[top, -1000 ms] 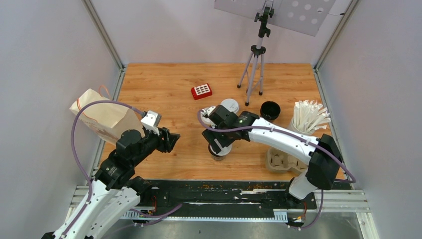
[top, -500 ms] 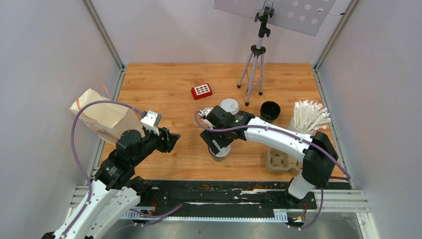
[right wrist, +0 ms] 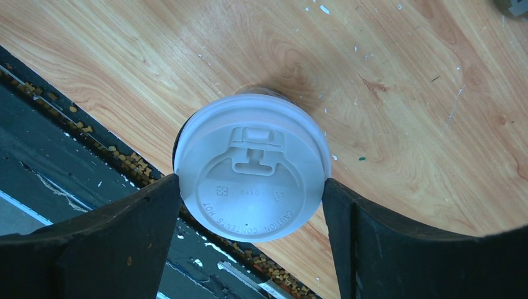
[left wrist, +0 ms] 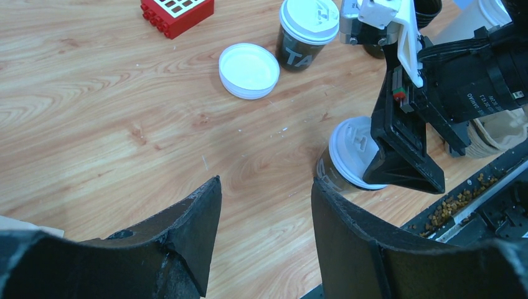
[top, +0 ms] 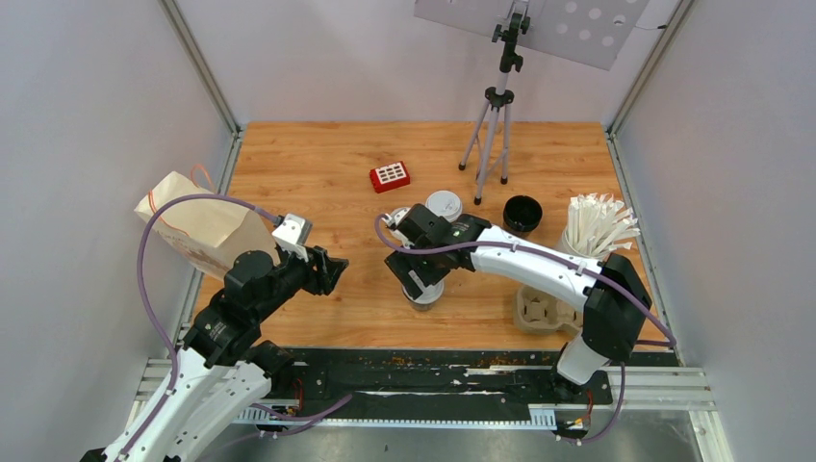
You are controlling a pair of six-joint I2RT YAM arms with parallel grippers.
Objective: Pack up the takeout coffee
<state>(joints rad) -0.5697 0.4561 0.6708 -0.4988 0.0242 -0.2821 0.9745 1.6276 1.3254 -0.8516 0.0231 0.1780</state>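
Observation:
One takeout coffee [top: 424, 293], a black cup with a white lid [right wrist: 252, 168], stands on the wood near the table's front edge. My right gripper [right wrist: 251, 184] hangs straight above it, open, with a fingertip close against the lid's rim on each side. The left wrist view shows this cup [left wrist: 348, 156] half hidden behind a right finger [left wrist: 405, 168]. A second lidded takeout coffee [top: 444, 204] [left wrist: 308, 25] stands farther back. My left gripper [top: 337, 269] [left wrist: 264, 184] is open and empty over bare wood, left of the near cup.
A loose white lid [left wrist: 249, 61] lies beside the far cup. An open black cup [top: 522, 213], a white cup of straws [top: 597, 226] and a cardboard cup tray [top: 544, 308] stand at the right. A paper bag [top: 202, 226] is at the left, with a red block [top: 390, 176] and a tripod [top: 493, 135] behind.
My right gripper has shifted slightly left over the near cup and its jaws have widened a little. The left arm and the cups have not moved.

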